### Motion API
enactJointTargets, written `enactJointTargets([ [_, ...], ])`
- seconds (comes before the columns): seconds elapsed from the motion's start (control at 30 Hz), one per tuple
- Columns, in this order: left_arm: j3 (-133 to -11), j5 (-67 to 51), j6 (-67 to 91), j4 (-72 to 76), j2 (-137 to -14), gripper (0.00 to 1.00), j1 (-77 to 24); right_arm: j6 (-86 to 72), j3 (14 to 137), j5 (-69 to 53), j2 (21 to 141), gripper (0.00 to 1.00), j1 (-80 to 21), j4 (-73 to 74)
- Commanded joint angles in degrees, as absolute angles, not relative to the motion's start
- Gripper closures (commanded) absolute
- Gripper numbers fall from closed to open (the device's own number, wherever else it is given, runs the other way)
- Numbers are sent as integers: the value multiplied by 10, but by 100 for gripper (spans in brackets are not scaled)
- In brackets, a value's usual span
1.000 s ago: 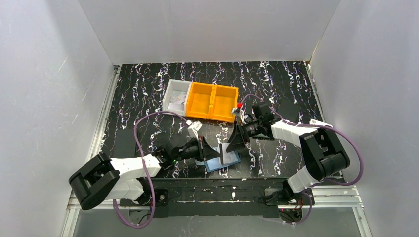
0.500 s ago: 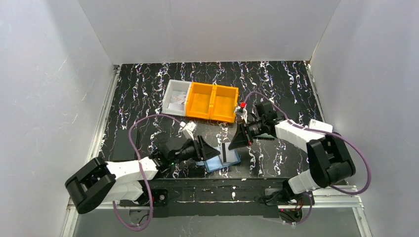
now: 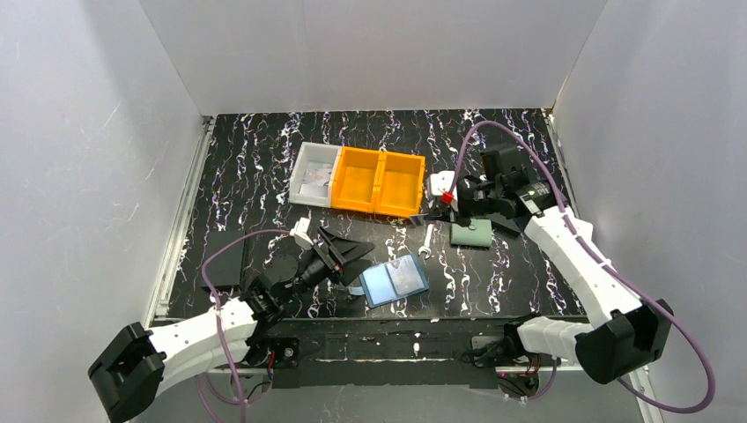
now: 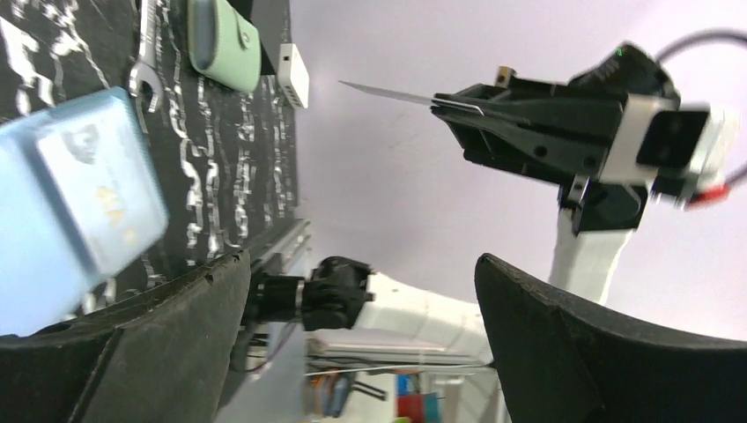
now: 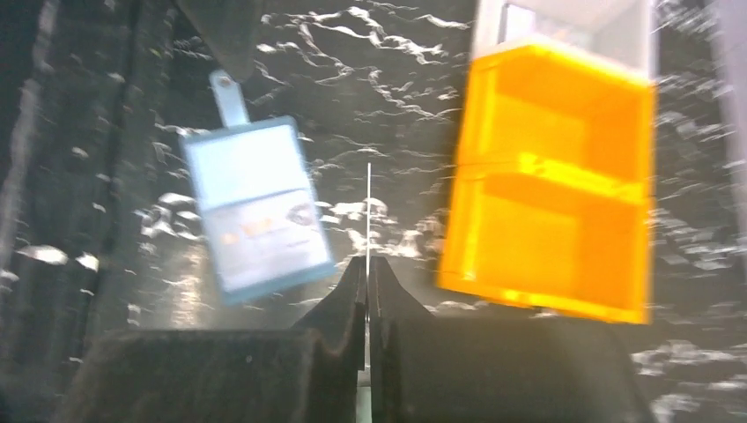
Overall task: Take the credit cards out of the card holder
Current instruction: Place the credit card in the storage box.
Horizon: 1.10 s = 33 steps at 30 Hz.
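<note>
The card holder lies open and flat on the table, light blue inside, its snap tab pointing left. One credit card sits in its pocket. My right gripper hangs above the table behind the holder, shut on another credit card that shows edge-on as a thin white line. From the left wrist that card sticks out of the right gripper. My left gripper is open, raised left of the holder, with nothing between its fingers.
Two joined orange bins and a white bin stand behind the holder. A pale green snap pouch, a small wrench and a white adapter lie under and beside the right gripper.
The right gripper shut on a card and rose back and right, away from the holder. The left gripper opened, let go of the holder and drew back left; the holder now lies flat.
</note>
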State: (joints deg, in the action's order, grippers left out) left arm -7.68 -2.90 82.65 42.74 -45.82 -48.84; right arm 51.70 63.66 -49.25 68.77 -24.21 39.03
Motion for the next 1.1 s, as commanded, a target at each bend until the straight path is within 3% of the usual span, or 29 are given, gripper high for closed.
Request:
enactJointTargets([
  [0.0,-141,-30,961,424,-498,3,-486,757,708,-411,662,99,-270,522],
  [0.23,-226,-68,999,424,-581,4,-487,848,642,-356,538,99,-315,426],
  [0.4,-268,-97,1005,425,-629,20,-489,910,533,-370,427,99,-337,329],
  [0.73,-326,-137,999,436,-698,22,-498,1029,419,-409,334,99,-345,271],
  [1.0,-346,-161,1002,450,-740,36,-511,1063,358,-427,293,99,-346,216],
  [1.07,-347,-165,1002,455,-748,43,-514,1060,354,-429,290,99,-346,216],
])
